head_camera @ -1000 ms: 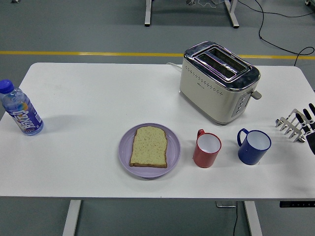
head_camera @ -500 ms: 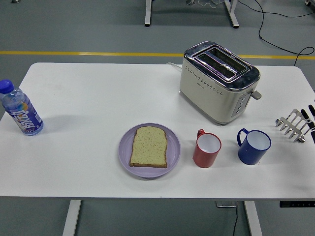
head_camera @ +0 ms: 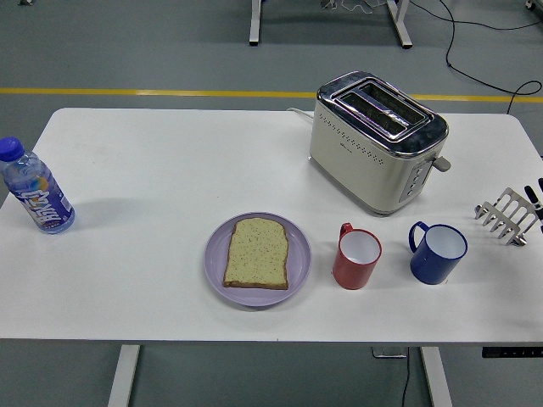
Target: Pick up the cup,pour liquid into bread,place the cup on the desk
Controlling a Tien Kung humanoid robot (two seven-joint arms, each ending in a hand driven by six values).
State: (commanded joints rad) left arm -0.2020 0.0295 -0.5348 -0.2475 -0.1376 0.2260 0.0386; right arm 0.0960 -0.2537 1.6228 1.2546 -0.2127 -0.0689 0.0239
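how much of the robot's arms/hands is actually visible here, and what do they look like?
Very little. Only the black tips of a couple of fingers of the right robot hand show at the picture's right edge, beside the metal toast rack. They look dark and slim; no cables, markings or joints can be made out. The left arm is out of view.

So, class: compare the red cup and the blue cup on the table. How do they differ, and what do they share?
The red cup stands right beside the purple plate; the blue cup stands further right, nearer the toast rack. The red cup's handle sits at its top left rim and is red; the blue cup's handle sticks out to the left and is blue. Both stand upright, are white inside, and sit in front of the toaster.
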